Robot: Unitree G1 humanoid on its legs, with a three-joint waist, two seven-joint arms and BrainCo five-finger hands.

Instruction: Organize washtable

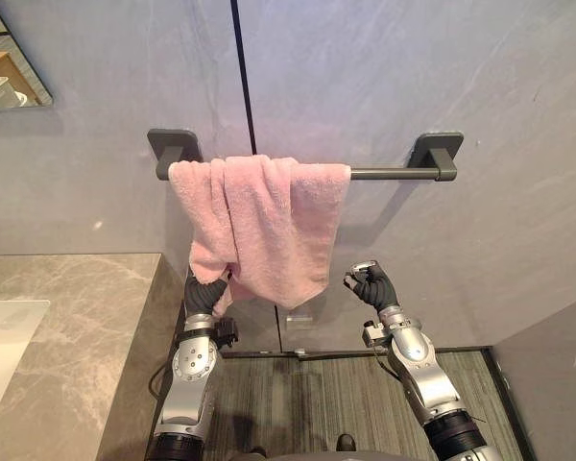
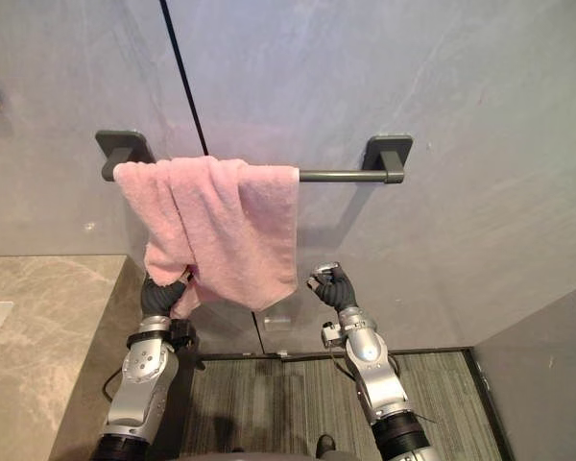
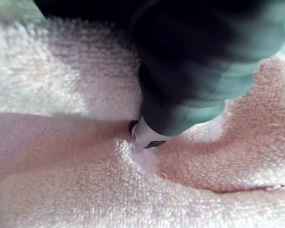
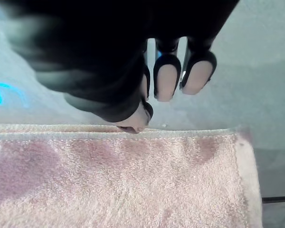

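Left eye view, upper centre: a pink towel (image 1: 264, 226) hangs bunched over a wall rail (image 1: 394, 174), with the left robot hand (image 1: 204, 294) tucked at its lower left edge. Left wrist view: towel wraps that hand, and I cannot tell its grip. Right wrist view: the right robot hand (image 4: 165, 81) is curled and empty beside the towel.

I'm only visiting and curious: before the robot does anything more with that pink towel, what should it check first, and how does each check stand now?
1. Pink towel hangs over the towel bar: ok.
2. Towel spread evenly: not ok, it is bunched toward the bar's left end and its lower edge is uneven.
3. Left hand has hold of the towel: cannot tell, it is tucked behind the lower left corner.
4. Right hand free to help: ok, curled on nothing, just right of the towel's lower edge.
5. Bare bar left for spreading: ok, the right part is uncovered.
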